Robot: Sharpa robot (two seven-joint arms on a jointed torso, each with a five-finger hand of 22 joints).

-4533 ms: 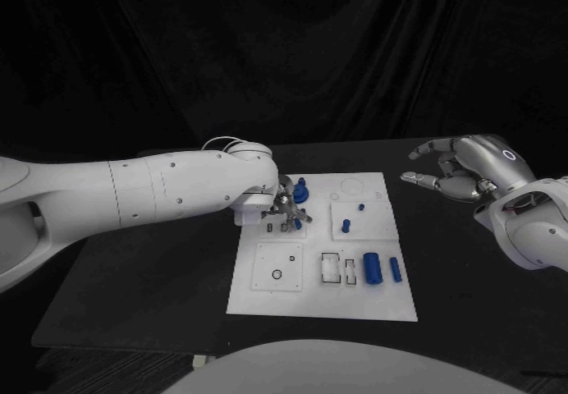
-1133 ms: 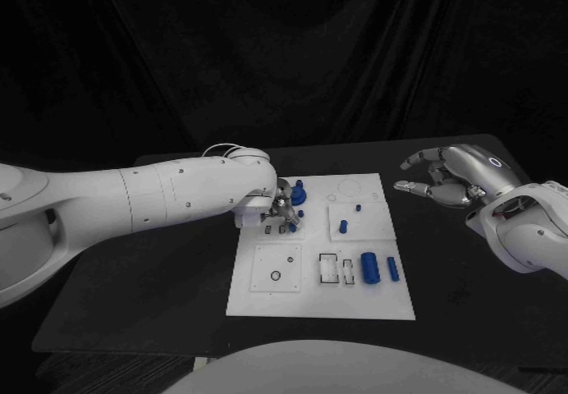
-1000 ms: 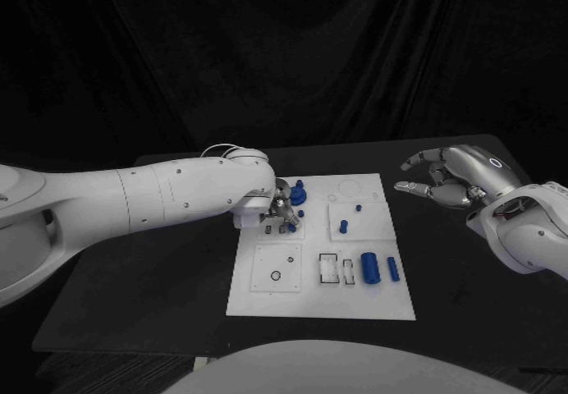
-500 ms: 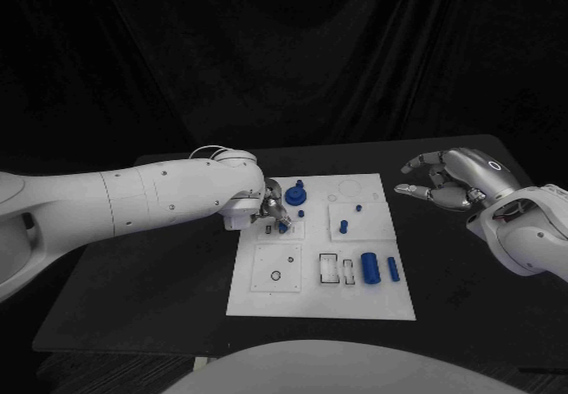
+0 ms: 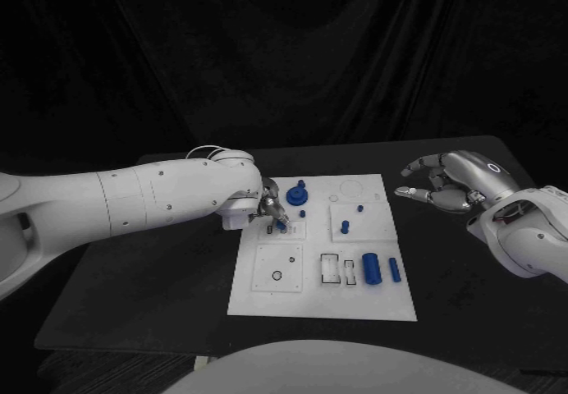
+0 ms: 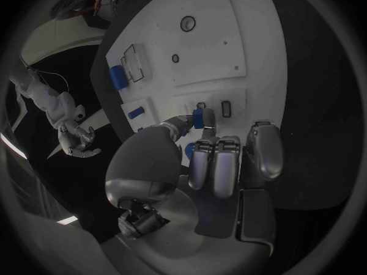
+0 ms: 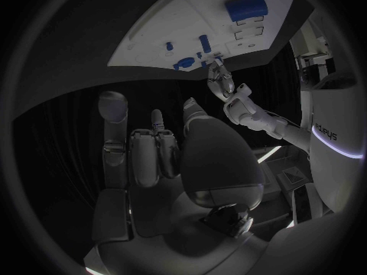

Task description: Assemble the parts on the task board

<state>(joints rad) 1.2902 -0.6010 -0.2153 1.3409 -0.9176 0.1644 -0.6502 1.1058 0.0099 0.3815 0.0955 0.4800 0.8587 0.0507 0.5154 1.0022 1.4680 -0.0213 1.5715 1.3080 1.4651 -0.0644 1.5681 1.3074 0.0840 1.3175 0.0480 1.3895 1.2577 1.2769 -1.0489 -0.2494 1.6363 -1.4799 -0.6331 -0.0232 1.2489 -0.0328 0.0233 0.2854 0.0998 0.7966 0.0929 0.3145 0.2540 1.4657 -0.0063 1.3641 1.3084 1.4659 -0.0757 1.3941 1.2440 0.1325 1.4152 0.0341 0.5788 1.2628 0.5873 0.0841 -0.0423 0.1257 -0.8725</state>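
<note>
I am seeing my left hand (image 5: 268, 215) pinching a small blue part (image 6: 199, 118) over the white board's (image 5: 355, 308) ten o'clock corner; my right hand (image 5: 455, 182) is hovering at three o'clock, fingers loosely spread, holding nothing.

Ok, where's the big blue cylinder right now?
In the head view the big blue cylinder lies on the white task board's near right part, between a narrow rectangular slot on its left and a thinner blue pin on its right.

task board (image 5: 322, 302) near strip: bare | far-left corner: left robot hand (image 5: 270, 215) over it, blocking
</note>
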